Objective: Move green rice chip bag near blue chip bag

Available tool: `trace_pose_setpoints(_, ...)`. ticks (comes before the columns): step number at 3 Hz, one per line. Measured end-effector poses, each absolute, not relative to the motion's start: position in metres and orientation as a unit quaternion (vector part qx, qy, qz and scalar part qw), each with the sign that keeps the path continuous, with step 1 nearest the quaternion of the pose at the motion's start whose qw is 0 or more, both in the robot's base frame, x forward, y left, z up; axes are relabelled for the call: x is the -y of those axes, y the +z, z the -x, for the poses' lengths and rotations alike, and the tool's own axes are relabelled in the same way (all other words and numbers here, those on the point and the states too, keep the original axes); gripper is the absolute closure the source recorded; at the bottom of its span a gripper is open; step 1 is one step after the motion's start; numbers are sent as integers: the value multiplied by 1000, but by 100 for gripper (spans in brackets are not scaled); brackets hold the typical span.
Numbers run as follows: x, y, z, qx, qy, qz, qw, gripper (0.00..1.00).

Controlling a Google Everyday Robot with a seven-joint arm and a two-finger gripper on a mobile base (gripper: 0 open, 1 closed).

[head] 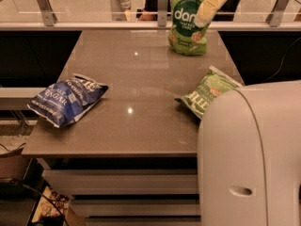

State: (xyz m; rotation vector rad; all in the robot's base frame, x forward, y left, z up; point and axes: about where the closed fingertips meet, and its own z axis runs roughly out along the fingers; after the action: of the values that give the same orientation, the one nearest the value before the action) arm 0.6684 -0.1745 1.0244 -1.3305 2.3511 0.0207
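The green rice chip bag [187,29] with white "dang" lettering stands upright at the far edge of the table, right of centre. My gripper [208,14], a cream-coloured tip, reaches down from the top right and overlaps the bag's upper right part. The blue chip bag [67,99] lies flat near the table's left front edge, far from the green rice chip bag.
A flatter light green bag [208,92] lies at the table's right edge. My grey arm housing [251,159] fills the lower right and hides that bag's near end. A glass rail with metal posts [42,4] runs behind the grey table [136,79].
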Motion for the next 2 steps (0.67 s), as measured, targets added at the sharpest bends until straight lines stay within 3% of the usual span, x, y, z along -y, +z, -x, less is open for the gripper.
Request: trace_pose_setpoints(2,173,1016,-681,-849,-5,483,212,0)
